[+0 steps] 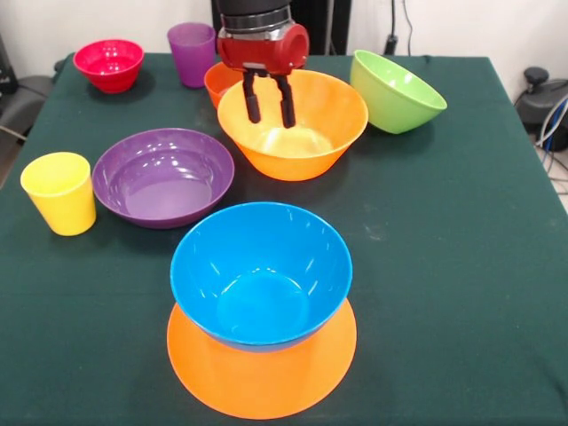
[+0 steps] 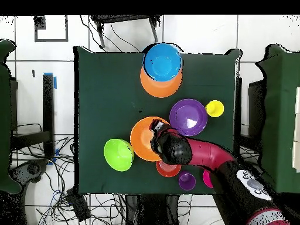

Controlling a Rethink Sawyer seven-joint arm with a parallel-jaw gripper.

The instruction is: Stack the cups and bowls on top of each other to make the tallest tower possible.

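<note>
My gripper (image 1: 269,110) (image 2: 157,126) hangs open over the inside of a large orange bowl (image 1: 306,133) (image 2: 140,139), fingertips just above its hollow, holding nothing. The tower is a blue bowl (image 1: 262,271) (image 2: 162,60) resting on a wide orange plate (image 1: 262,377) (image 2: 158,88) near the table's front edge. A shallow purple bowl (image 1: 164,176) (image 2: 188,117) lies left of centre, with the yellow cup (image 1: 59,193) (image 2: 215,108) beside it. The purple cup (image 1: 192,53) (image 2: 187,181), a pink-red bowl (image 1: 109,64) and a small orange-red bowl (image 1: 220,82) (image 2: 169,169) stand at the back.
A green bowl (image 1: 397,91) (image 2: 119,154) sits tilted at the back right, close to the large orange bowl. The dark green table (image 1: 461,266) has open cloth on its right side. Cables lie on the floor around the table.
</note>
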